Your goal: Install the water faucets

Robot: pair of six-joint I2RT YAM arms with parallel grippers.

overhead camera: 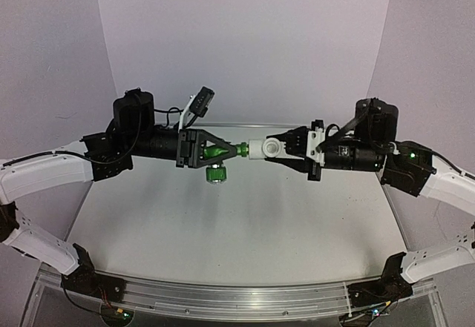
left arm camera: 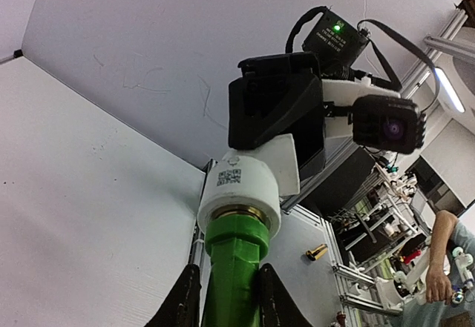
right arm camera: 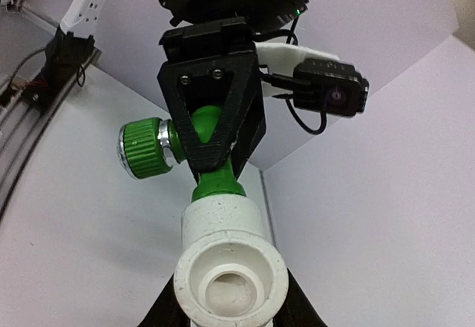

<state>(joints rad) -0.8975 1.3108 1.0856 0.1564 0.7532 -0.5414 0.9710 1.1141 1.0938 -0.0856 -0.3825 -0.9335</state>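
Tap (overhead camera: 216, 151) partly behind left gripper (overhead camera: 231, 149), white fitting (overhead camera: 260, 149) half inside right gripper (overhead camera: 276, 147)

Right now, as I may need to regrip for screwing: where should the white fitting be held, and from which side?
Clamp the white fitting across its round barrel, coming in from the right along its axis, as the right gripper does. Its left end meets the green tap in the left gripper, leaving only that side free.
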